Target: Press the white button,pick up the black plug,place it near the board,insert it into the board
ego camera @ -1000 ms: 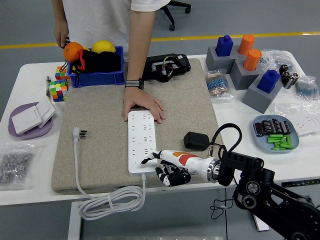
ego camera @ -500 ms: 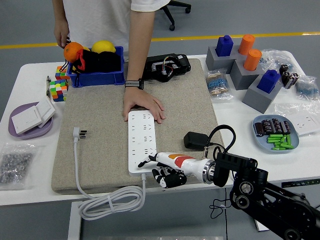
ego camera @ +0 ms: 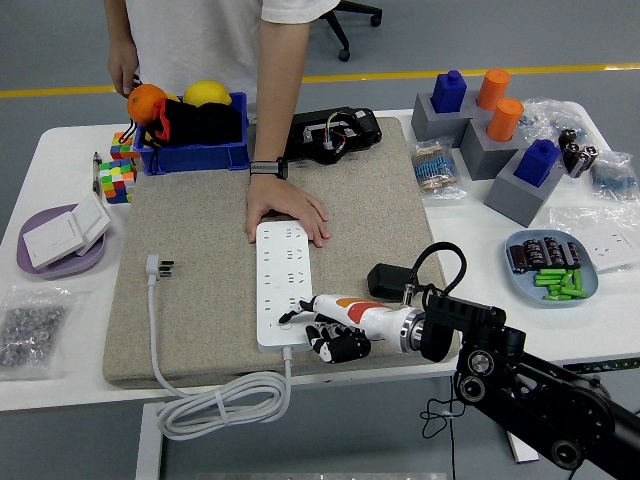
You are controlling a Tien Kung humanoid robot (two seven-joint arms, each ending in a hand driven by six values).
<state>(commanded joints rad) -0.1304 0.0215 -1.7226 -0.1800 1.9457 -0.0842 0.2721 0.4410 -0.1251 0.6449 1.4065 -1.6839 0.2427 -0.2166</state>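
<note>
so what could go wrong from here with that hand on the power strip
1. The robot's right hand reaches the near end of the white rectangular power strip with one finger out; a push might slide it, though a person's hand rests on the far end.
2. The black plug lies close beside the forearm, so a sideways sweep could knock it.
3. The plug's black cable loops over the wrist and may snag.

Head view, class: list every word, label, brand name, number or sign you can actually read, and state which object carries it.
No text can be read anywhere in this view.
Power strip: only socket holes show; any marking is too small to read.
Wall switches on the purple plate: plain white, no visible print.
Black plug: no legible label.
Bags of parts at the table's right: contents blurred, nothing readable.
</note>
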